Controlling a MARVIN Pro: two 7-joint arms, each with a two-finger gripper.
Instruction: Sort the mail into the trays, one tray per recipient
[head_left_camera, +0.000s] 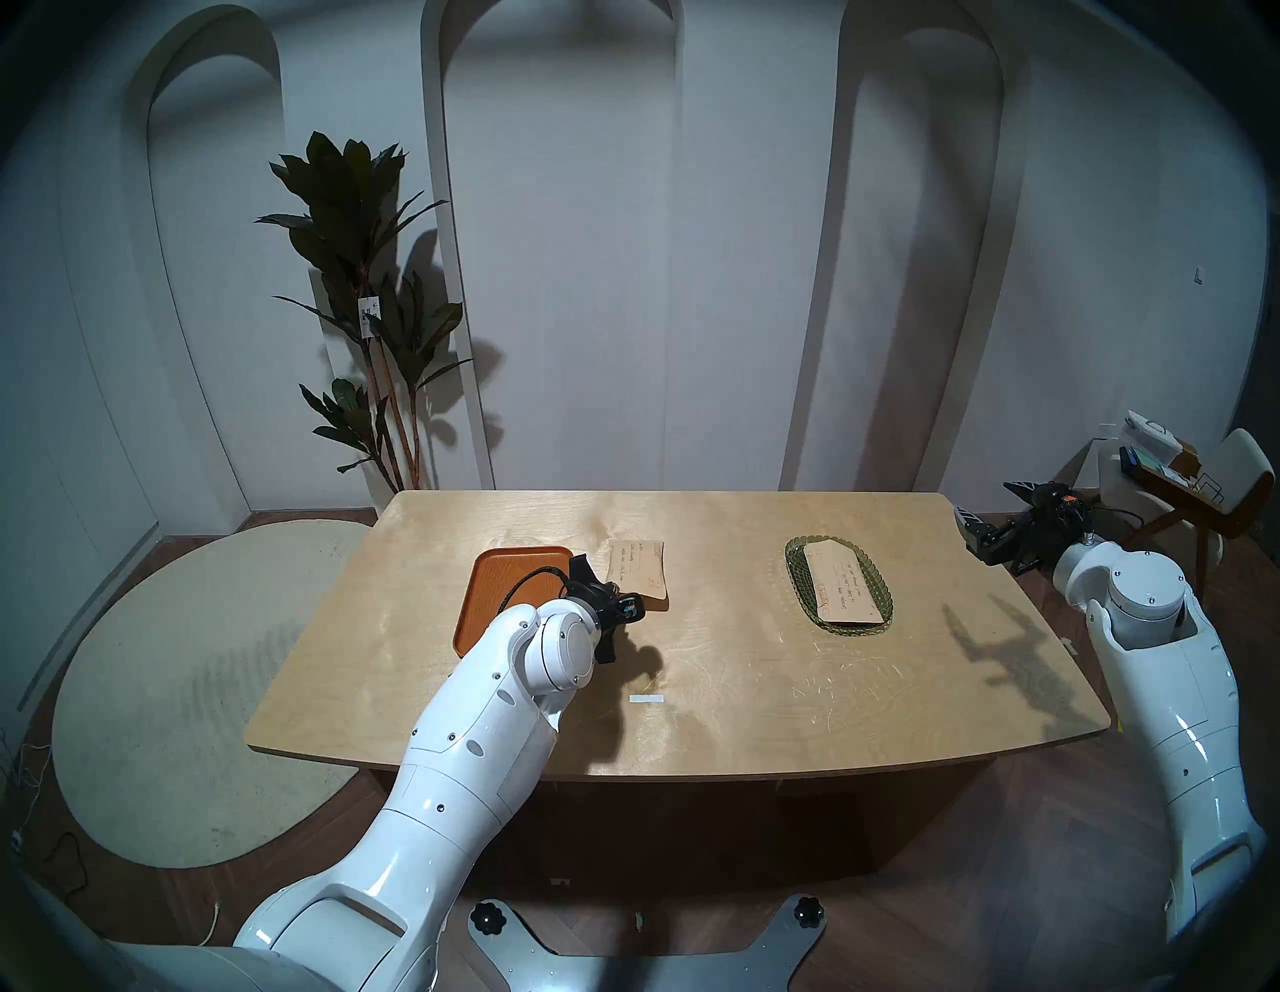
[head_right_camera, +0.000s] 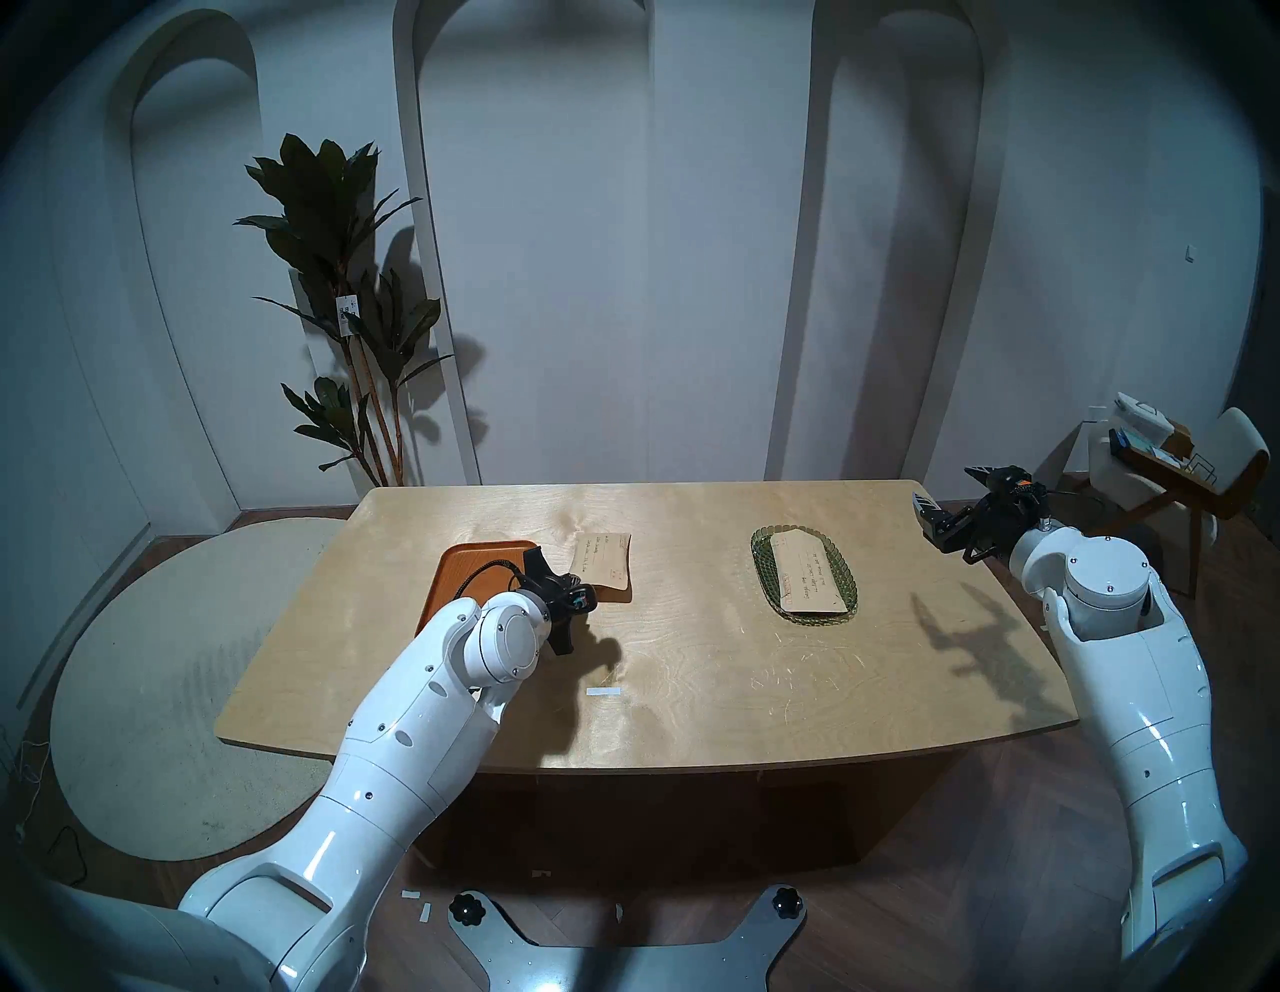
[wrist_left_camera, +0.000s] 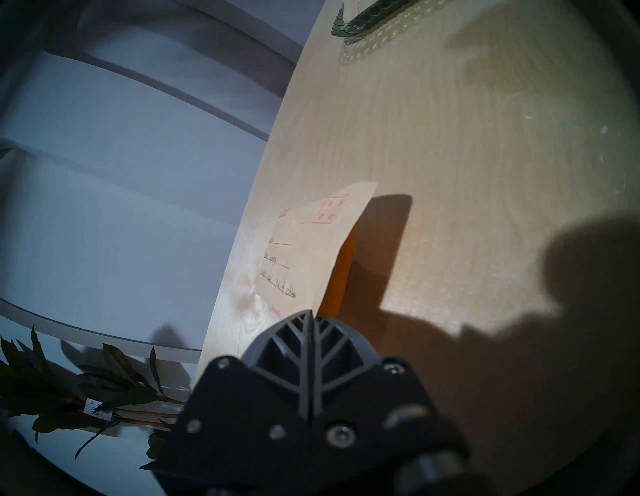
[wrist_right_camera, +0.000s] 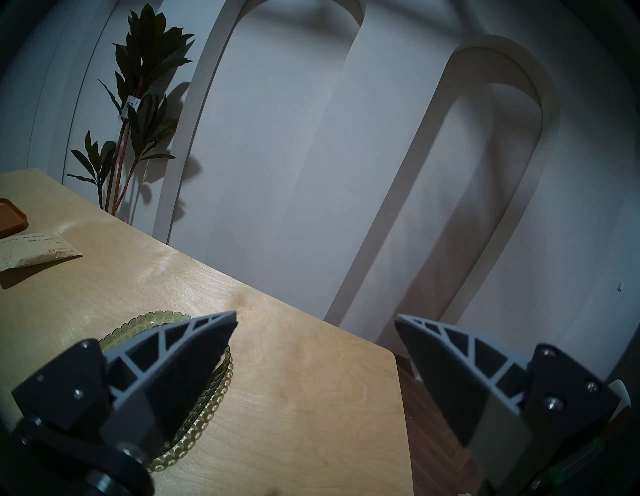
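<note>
Tan kraft paper is pinched in the left claw (wrist_left_camera: 313, 313): its 2 dark ribbed fingers (wrist_left_camera: 287, 343) are pressed together on the near edge of the first envelope (head_left_camera: 638, 571), which the wrist view shows raised and curved above the bench (head_left_camera: 692, 665), casting a shadow on the wood beneath it. This envelope carries handwritten lines, red rules and a small red box, and in the head views it sits just to the right of the orange-brown wooden tray (head_left_camera: 509, 589), whose right part is covered by the left wrist and its black cable. Whether the envelope touches the tray cannot be told. The second envelope (head_left_camera: 841, 585), with a pointed flap at its far end, lies inside the scalloped green glass dish (head_left_camera: 796, 554) on the right half of the bench, well apart from the first. The right claw (wrist_right_camera: 316, 324) hangs beyond the right edge of the bench, spread wide with nothing between its grey fingers (wrist_right_camera: 194, 341); its wrist camera looks down on the rim of the green dish and the bench corner. A small white strip (head_left_camera: 645, 699) lies on the bare wood near the front, between the 2 trays. A leafy potted plant (head_left_camera: 360, 291) stands behind the bench on the left against the arched white wall panels.
</note>
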